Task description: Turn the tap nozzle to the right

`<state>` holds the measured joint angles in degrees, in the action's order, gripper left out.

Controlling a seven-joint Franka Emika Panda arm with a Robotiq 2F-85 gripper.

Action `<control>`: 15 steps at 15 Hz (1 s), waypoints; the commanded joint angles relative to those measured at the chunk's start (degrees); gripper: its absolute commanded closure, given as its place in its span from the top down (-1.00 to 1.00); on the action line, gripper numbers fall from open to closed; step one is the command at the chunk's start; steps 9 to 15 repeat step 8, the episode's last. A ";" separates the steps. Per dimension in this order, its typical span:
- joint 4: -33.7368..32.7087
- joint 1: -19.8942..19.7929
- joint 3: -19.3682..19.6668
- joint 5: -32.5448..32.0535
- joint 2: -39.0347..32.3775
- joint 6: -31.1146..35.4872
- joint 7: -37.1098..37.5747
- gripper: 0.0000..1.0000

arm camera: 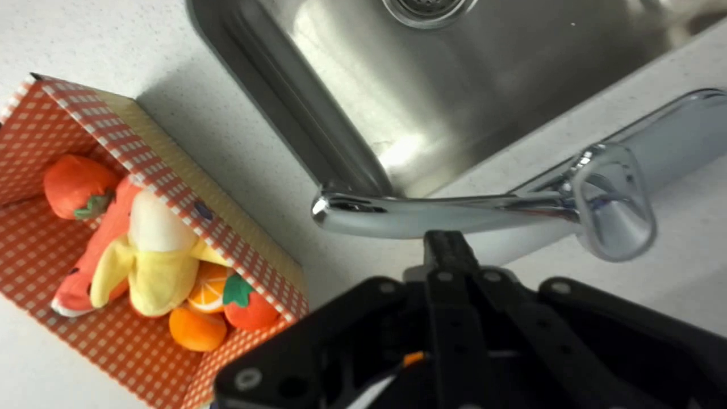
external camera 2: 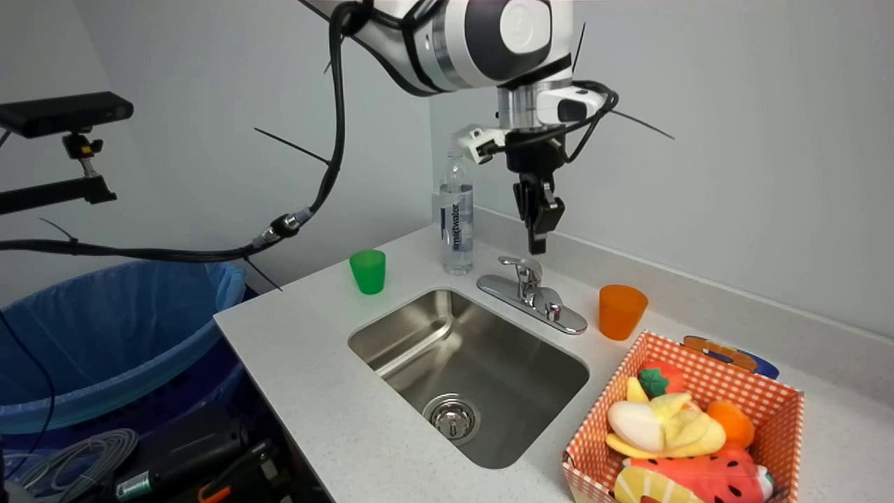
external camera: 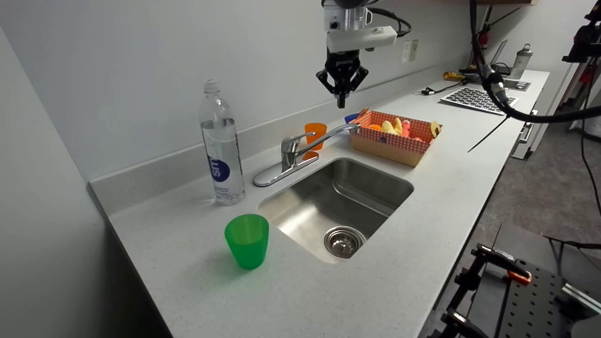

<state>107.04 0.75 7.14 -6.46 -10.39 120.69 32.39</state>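
Fingertips together, the gripper hangs above the tap nozzle, apart from it. The wrist view cuts off the base plate at right and the drain at top.

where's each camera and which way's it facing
An exterior view: raised at the green cup end, facing past the sink toward the basket; wrist and gripper show.
An exterior view: raised at the basket end, facing sink and bottle; arm and gripper show.
Wrist view: on the wrist, looking down at the tap nozzle; gripper shows.
Both exterior views share sink, bottle and green cup.
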 commanded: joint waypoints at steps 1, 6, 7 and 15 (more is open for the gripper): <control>-0.45 -0.56 -0.83 0.00 0.54 -0.38 0.02 -0.94; -0.19 -0.57 -0.75 -0.03 -0.36 -0.40 0.01 -0.48; -0.19 -0.57 -0.74 -0.03 -0.42 -0.40 0.01 -0.48; -0.19 -0.57 -0.74 -0.03 -0.42 -0.40 0.01 -0.48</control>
